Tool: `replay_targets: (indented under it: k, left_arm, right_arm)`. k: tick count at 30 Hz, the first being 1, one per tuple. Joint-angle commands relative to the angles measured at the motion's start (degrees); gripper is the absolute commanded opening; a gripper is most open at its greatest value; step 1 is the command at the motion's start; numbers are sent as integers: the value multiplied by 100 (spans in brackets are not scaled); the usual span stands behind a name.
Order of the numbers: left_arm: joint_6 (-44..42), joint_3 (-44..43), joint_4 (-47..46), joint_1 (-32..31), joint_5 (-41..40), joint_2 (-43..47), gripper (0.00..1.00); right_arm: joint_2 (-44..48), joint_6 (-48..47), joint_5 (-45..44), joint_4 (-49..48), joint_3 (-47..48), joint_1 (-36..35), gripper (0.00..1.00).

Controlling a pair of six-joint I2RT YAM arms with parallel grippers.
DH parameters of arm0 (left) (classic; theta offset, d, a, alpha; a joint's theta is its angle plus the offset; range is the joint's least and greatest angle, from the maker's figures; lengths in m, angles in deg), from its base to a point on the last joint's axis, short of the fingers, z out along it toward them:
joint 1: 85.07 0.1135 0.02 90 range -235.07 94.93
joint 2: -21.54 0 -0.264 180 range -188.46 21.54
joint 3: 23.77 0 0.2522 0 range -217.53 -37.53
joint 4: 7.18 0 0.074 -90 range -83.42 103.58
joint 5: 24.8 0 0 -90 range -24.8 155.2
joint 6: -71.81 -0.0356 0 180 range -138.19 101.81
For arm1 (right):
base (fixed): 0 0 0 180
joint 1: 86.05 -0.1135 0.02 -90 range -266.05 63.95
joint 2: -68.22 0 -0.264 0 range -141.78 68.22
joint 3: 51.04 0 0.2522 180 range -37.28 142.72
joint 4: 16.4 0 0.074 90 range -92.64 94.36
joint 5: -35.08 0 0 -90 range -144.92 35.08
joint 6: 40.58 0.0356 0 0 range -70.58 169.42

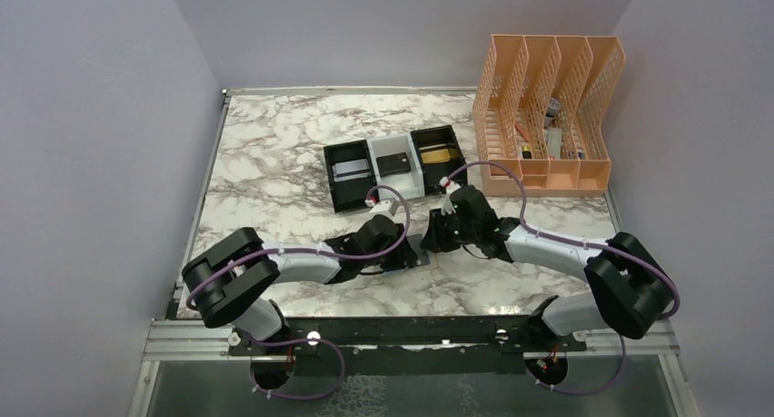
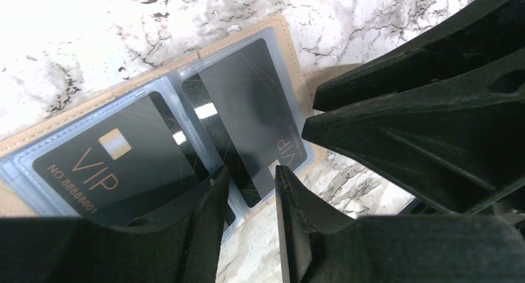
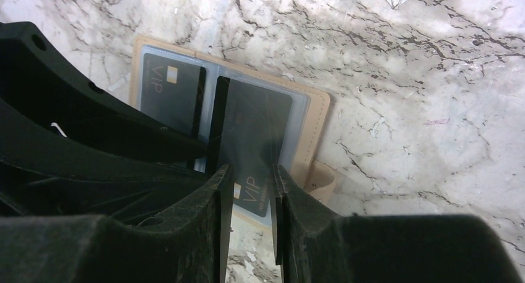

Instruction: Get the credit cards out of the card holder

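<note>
Straddling the end of a skewed dark credit card (image 3: 247, 122), the right gripper (image 3: 247, 179) has its jaws set narrow, and the left gripper (image 2: 251, 182) brackets that card's corner likewise; whether either truly pinches it I cannot tell. The card lies fully inside a pocket of the open card holder (image 3: 317, 128), which lies flat on the marble table (image 1: 274, 161) between the two grippers. A second dark card (image 2: 105, 159) sits in the other pocket.

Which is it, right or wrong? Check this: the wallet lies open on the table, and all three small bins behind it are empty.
Wrong on the bins. The wallet lies open on the table, but the three small bins behind it each hold a card, as the top view shows.
</note>
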Motion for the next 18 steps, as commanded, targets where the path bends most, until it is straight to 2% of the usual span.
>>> replay_targets:
  k: [1, 9, 18]
  left_arm:
    - [1, -208, -214, -20, 66, -232, 34]
    - [70, -91, -251, -17, -38, -217, 29]
    - [412, -26, -343, -22, -213, -288, 24]
  right_arm:
    - [-229, -173, -161, -198, 154, 18, 27]
    - [-475, -301, -575, -19, 102, 18, 24]
    - [-518, -224, -441, -197, -209, 18, 23]
